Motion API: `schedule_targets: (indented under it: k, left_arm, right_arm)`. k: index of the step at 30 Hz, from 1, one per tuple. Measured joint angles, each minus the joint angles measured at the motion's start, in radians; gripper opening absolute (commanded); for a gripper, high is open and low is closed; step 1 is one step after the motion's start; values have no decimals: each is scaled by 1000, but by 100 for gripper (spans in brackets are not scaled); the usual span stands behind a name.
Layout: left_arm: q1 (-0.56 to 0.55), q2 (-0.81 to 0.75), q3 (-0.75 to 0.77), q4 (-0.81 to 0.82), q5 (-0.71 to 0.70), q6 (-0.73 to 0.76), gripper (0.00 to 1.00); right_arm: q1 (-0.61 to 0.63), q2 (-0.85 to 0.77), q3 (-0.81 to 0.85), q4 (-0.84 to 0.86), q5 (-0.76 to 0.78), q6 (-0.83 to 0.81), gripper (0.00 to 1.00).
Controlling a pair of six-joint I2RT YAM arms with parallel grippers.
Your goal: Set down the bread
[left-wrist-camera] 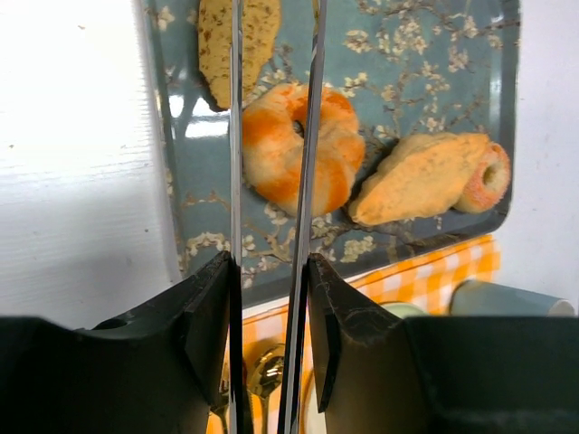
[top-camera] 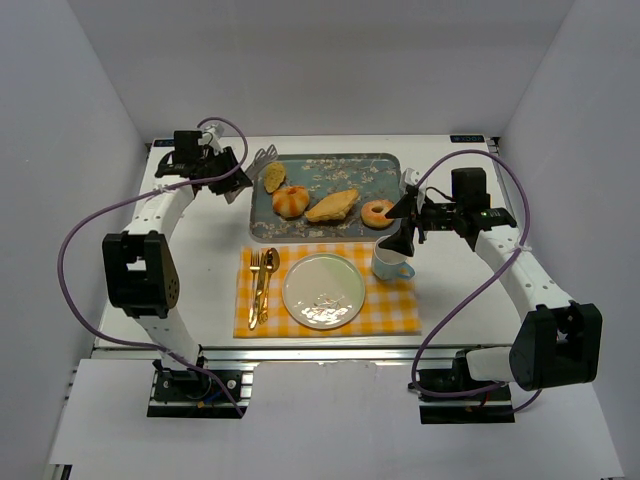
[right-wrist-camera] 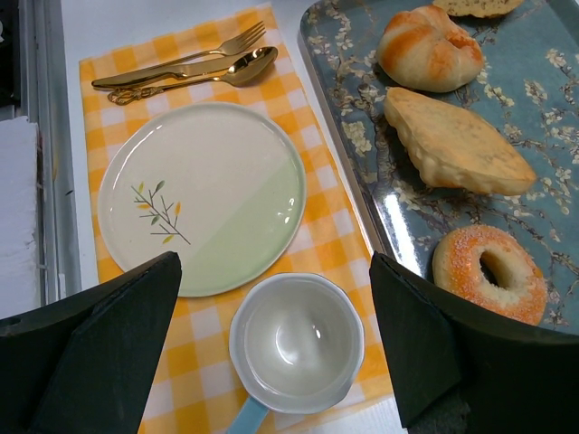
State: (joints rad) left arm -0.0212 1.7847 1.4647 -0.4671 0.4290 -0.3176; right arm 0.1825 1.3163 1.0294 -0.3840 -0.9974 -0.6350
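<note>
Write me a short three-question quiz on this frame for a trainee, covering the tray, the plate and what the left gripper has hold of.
1. Multiple choice: how many pieces of bread lie on the tray? A) two B) four C) six
2. True or false: the plate already has bread on it.
3. Fill in the blank: the left gripper is closed on a pair of metal ______.

Key
1. B: a flat slice, a round bun, a long pastry and a sugared ring.
2. False: the plate is bare.
3. tongs, whose blades reach out over the round bun.
</note>
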Motion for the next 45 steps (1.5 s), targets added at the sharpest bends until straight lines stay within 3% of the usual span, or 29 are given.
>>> schedule_targets:
  k: [18,23,26,31,34,39,45]
  left_arm:
    - [13,112,0,-3,-29,25,49]
    - [13,112,-1,-4,-10,37,44]
    - [13,120,-2,-5,25,47,37]
    - [29,130,-32,-10,73,62,11]
    - [53,128,-66,7,98,54,4]
    - [77,24,-133,43,113,5,0]
    - [76,-333,-315,200,205,-113,0]
  right_arm:
    - [-6,0,0,0,0,0,90]
    - [-6,0,0,0,0,0,89]
    - [-6,1,0,0,0,0,89]
    - [-6,1,0,0,0,0,89]
    - [-6,1,0,-1,0,0,89]
    - [-6,1,0,-10,0,-2,89]
    - [-6,0,16,-52,-1,-22,89]
